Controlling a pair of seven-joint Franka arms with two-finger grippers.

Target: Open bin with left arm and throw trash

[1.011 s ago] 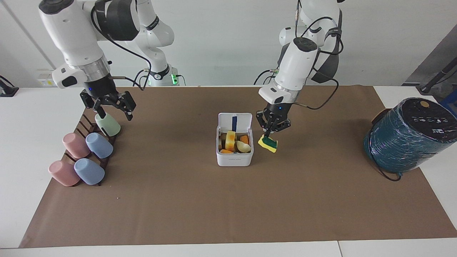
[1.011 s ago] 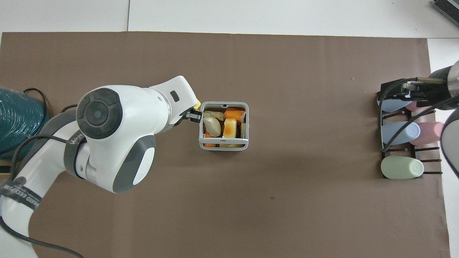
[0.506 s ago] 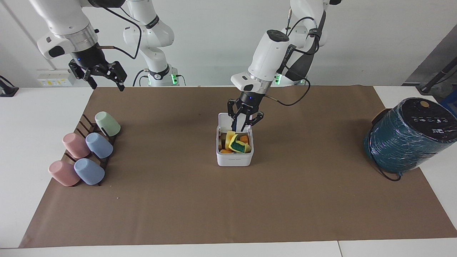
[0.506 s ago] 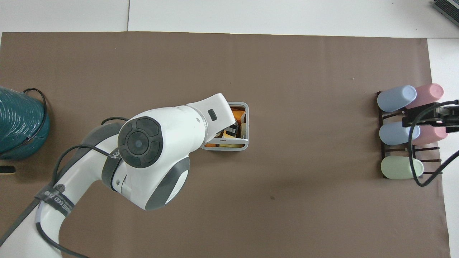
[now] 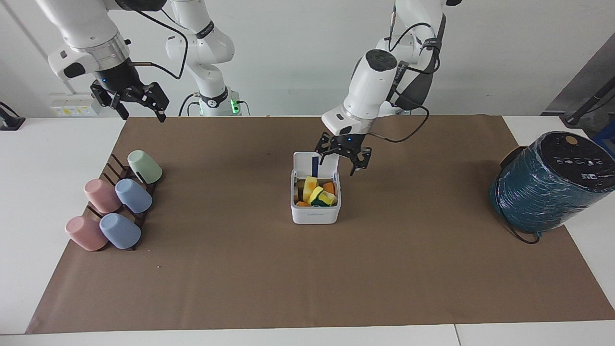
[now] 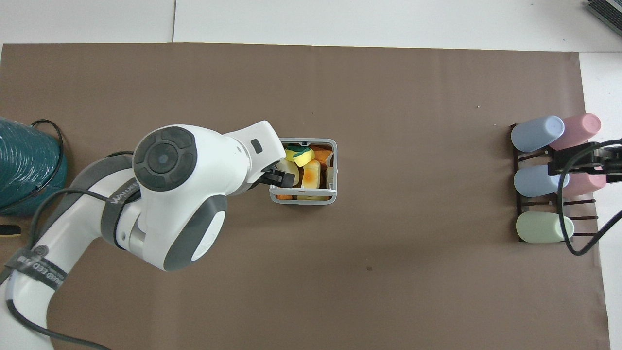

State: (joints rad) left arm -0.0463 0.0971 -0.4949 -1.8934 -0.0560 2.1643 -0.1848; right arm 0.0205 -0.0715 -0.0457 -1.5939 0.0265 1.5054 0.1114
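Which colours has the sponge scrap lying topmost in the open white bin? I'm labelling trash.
Yellow and green sponge scrap; clearest in the overhead view.

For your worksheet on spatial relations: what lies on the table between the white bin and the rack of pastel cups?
Only bare brown paper lies between the bin and the cup rack, as the facing view shows.

A white desk [image 5: 29, 202] is covered over most of its top by a sheet of brown paper [image 5: 307, 269], with bare white strips showing around the paper's edges. Above the desk rises a plain white wall [image 5: 288, 48], evenly lit. A socket strip [image 5: 72, 111] sits low on that wall.
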